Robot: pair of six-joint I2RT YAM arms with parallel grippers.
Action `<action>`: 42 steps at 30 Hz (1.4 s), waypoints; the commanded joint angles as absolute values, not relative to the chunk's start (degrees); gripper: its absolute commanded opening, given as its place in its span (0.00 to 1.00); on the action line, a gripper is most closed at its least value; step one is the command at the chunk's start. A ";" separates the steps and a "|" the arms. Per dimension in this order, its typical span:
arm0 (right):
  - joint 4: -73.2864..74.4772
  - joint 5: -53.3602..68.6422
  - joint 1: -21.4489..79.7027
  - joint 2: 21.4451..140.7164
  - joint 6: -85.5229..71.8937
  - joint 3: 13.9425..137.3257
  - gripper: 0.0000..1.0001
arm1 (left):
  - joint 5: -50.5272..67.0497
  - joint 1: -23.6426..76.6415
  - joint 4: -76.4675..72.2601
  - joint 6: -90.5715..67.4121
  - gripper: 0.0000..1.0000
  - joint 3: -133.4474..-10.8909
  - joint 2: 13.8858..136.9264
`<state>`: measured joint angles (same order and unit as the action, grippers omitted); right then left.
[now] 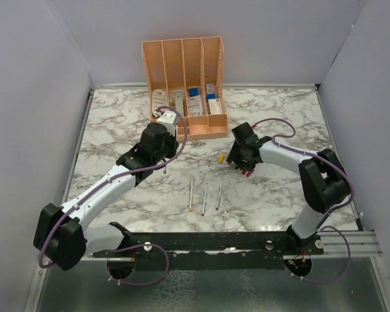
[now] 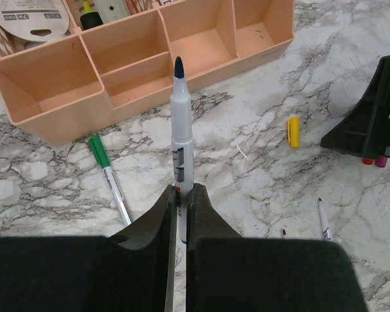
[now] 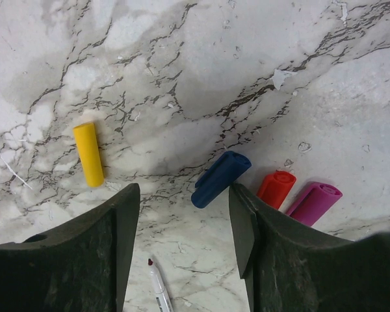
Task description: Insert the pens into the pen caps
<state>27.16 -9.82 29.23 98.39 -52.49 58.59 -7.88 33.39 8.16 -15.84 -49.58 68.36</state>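
My left gripper (image 2: 182, 195) is shut on a grey-white pen with a dark blue tip (image 2: 181, 140), held above the marble with its tip pointing at the organiser. A green-tipped pen (image 2: 108, 175) lies on the table to its left. Three more pens (image 1: 205, 197) lie side by side mid-table. My right gripper (image 3: 184, 214) is open, low over the caps. The blue cap (image 3: 220, 179) lies just ahead of its right finger, the red cap (image 3: 277, 187) and magenta cap (image 3: 313, 201) right of that finger, the yellow cap (image 3: 89, 154) off to the left.
A peach organiser (image 1: 185, 84) with white and blue items stands at the back centre, its low front compartments (image 2: 136, 71) close ahead of the held pen. One pen's dark red tip (image 3: 157, 286) shows under the right gripper. Grey walls enclose the table.
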 commanded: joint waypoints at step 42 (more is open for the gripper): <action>32.04 -14.12 28.99 109.49 -45.98 61.80 0.01 | 2.78 28.48 1.71 -16.54 0.00 -47.07 66.86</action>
